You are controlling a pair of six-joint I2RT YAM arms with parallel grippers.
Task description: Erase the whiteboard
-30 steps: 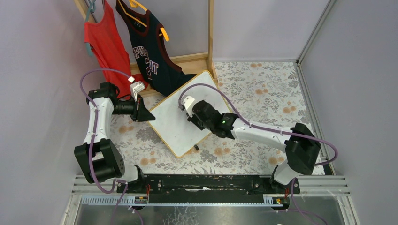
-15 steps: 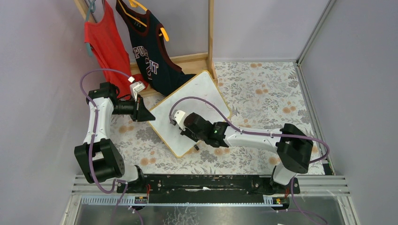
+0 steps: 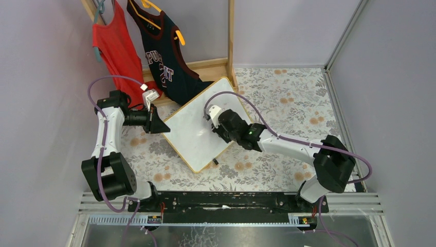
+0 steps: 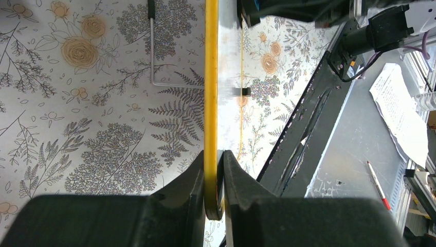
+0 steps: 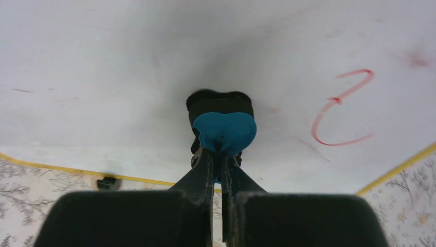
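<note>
whiteboard (image 3: 191, 138) was propped at a tilt above the floral table cover (image 3: 293, 98), between the two arms and turned like a diamond. its long axis ran from near-left to far-right in the overhead view.

in the right wrist view the board face (image 5: 103, 62) was mostly bare, with one curled red mark (image 5: 334, 99) left on it. that mark sat to the right of the blue eraser (image 5: 224, 128), apart from it and not under the pad. the eraser's dark felt appeared to be pressed against the board, though from this angle i could not confirm contact.

the right gripper (image 5: 216, 157) was pinched narrow around the eraser's blue grip. it was the arm over the board and the nearer one to the mark, so i judged the next stroke should be a sideways sweep to the right in that wrist view. i could not find the mark in the overhead view, where it was too small or hidden by the arm. i therefore took its bearing from the wrist camera alone.

the left gripper (image 4: 212, 175) was clamped on the board's yellow frame edge (image 4: 211, 77) at the left corner, fingers on either side of it. i judged it served to steady the board against the wiping push.
</note>
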